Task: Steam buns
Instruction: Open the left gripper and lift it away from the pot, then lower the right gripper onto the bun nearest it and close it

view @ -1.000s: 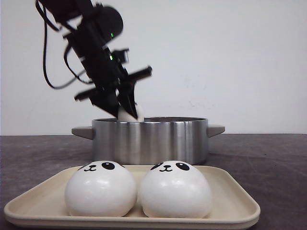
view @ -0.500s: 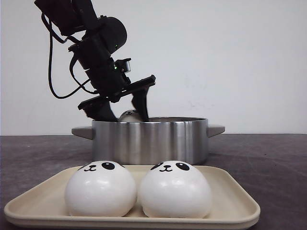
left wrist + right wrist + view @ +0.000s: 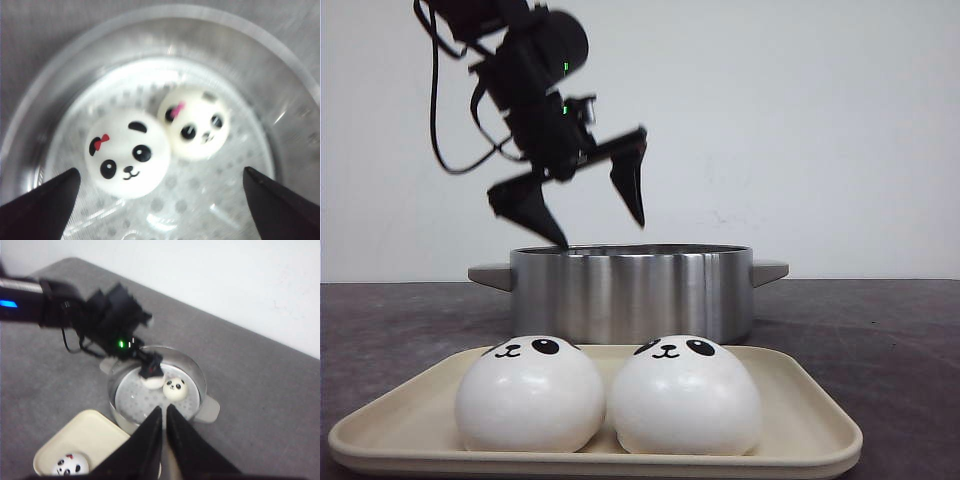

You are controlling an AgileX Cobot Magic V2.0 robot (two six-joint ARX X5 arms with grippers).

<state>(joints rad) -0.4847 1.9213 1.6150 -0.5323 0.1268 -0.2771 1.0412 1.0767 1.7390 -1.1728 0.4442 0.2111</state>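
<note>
Two white panda buns [image 3: 530, 395] [image 3: 685, 395] sit side by side on the beige tray [image 3: 800, 440] at the front. Behind it stands the steel pot [image 3: 632, 295]. My left gripper [image 3: 600, 230] hangs open just above the pot's rim, holding nothing. In the left wrist view two more buns [image 3: 127, 154] [image 3: 195, 122] lie touching on the perforated steamer plate [image 3: 210, 195], between and beyond the spread black fingers [image 3: 40, 210]. My right gripper [image 3: 164, 408] is shut and empty, high over the table on the near side of the pot [image 3: 200, 377].
The pot has two side handles [image 3: 770, 270]. A dark grey table [image 3: 880, 340] runs to a white wall. The right wrist view shows the left arm [image 3: 100, 315] over the pot, one bun [image 3: 69, 465] on the tray [image 3: 95, 435], and two buns [image 3: 174, 389] in the pot.
My left gripper opened and let go of a bun into the pot, then rose above the rim. The two buns on the tray have not moved.
</note>
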